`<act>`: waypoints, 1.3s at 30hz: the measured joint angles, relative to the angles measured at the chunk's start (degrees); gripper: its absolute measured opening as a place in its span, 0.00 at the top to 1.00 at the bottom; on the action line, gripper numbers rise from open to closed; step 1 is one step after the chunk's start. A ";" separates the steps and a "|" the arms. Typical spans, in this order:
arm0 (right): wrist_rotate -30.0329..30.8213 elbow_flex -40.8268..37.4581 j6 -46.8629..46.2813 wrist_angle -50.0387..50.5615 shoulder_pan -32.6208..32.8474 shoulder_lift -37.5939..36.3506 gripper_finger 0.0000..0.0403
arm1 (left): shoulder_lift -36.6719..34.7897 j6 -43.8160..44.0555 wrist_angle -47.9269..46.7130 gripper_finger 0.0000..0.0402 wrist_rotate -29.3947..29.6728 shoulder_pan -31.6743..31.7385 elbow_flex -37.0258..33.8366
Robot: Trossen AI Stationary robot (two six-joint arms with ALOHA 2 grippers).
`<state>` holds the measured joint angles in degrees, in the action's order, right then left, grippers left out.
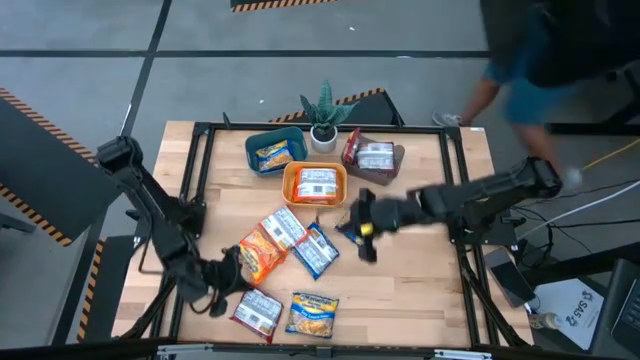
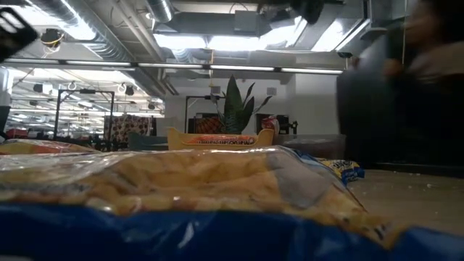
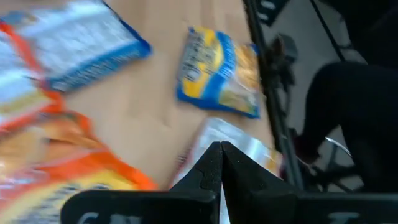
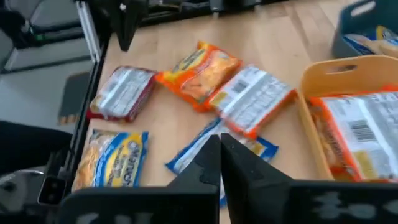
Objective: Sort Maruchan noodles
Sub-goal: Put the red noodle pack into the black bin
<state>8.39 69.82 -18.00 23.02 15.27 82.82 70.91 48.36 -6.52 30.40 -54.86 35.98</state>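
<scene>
Six noodle packets (image 1: 283,232) lie loose mid-table, their long axes mostly diagonal. The teal bin (image 1: 274,152), orange bin (image 1: 315,184) and grey bin (image 1: 378,158) at twelve o'clock hold one, one and two. Both my left pincer (image 1: 226,279) and right pincer (image 1: 362,230) are closed, empty.

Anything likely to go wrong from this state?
1. The orange packet and the packets next to it overlap in a pile, so the left gripper, shut beside them, may drag or grab two.
2. The right gripper is shut close to the orange bin; a sweep might nudge it.
3. A person is moving at the table's far edge.
</scene>
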 joint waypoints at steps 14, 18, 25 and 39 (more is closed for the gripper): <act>12.37 0.02 -2.08 -14.04 14.55 14.38 0.86 | 24.07 10.22 -0.50 1.00 -0.60 -5.27 11.36; 9.23 -0.02 -4.74 -15.26 14.81 16.72 0.82 | 26.73 15.20 -0.12 1.00 -0.84 -6.12 11.59; 7.48 -0.07 -2.86 -23.56 15.20 21.07 0.81 | 29.29 17.09 0.47 1.00 0.10 -5.88 11.81; 11.16 -0.07 5.83 -35.36 14.70 24.92 0.81 | 30.17 8.46 0.38 1.00 7.22 4.12 9.72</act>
<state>19.54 69.76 -12.17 -12.34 29.98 107.74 101.08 56.82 -6.14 37.62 -50.74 45.70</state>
